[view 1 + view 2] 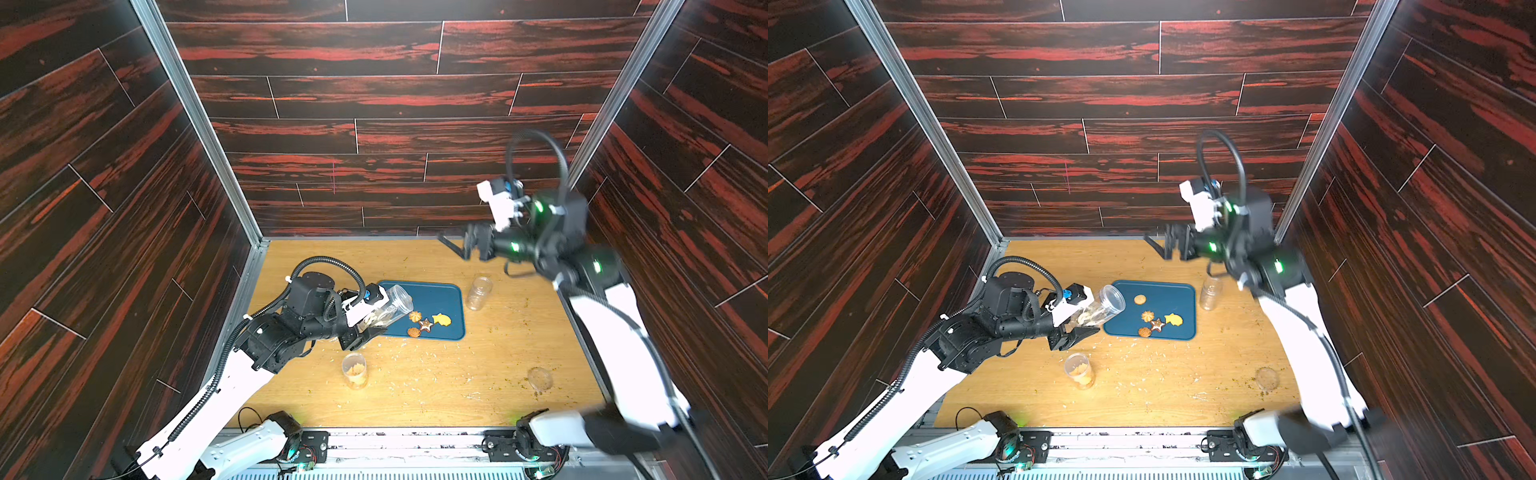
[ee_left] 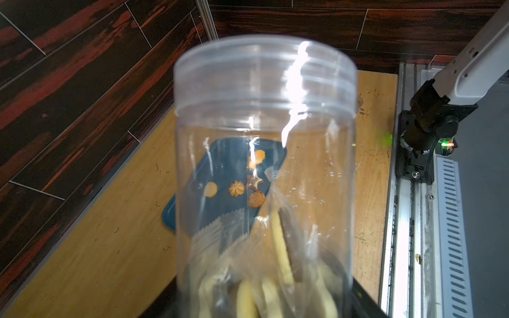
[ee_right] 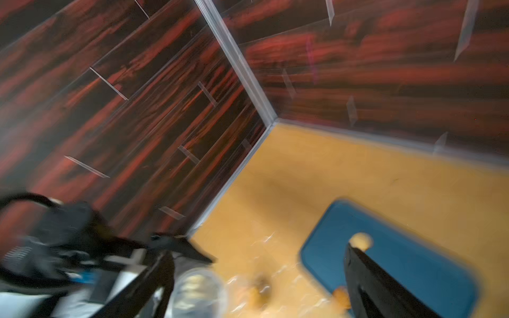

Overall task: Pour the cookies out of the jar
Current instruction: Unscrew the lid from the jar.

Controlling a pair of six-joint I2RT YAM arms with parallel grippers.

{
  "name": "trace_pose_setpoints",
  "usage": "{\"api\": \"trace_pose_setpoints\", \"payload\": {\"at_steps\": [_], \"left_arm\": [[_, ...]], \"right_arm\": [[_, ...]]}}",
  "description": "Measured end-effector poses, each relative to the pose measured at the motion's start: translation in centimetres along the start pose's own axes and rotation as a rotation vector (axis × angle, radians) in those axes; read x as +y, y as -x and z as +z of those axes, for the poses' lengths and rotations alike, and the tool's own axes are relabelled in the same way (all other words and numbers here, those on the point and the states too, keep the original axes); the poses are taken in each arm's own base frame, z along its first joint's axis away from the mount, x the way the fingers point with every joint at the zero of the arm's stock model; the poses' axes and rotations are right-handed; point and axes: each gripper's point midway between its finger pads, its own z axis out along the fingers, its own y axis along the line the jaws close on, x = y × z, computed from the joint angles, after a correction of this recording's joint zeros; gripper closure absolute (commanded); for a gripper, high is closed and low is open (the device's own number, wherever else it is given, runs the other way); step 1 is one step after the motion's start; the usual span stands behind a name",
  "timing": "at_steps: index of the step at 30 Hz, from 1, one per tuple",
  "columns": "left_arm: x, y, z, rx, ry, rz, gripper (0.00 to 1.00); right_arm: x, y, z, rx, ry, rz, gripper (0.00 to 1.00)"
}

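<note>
Over the tray (image 1: 436, 297) rim, left claw (image 1: 368, 324) tight around tilted jar (image 1: 392, 305); right claw (image 1: 454, 247) agape aloft.

White shells, black joints, ribbed cables on left arm (image 1: 232, 376) and right arm (image 1: 602, 328); seemingly green lights.

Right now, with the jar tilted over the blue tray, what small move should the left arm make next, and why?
Probably tip the jar slightly steeper, mouth down toward the tray. The left tool holds it only partly tilted; five cookies lie on the tray, while more sit deep inside beside a clear bag.
</note>
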Motion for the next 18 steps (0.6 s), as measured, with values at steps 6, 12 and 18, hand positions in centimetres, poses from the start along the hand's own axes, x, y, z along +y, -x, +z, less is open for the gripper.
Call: {"api": "trace_pose_setpoints", "payload": {"at_steps": [6,12,18], "left_arm": [[0.2,-0.1,0.0,0.005,0.011,0.007,0.63],[0.1,-0.4,0.0,0.017,0.007,0.018,0.63],[0.2,-0.5,0.2,0.021,0.007,0.027,0.63]], "right_arm": [[-2.0,-6.2,3.4,0.380,-0.007,0.410,0.01],[-1.0,-9.1,2.8,0.530,0.010,0.602,0.01],[0.2,-9.2,2.3,0.564,0.045,0.671,0.01]]}}
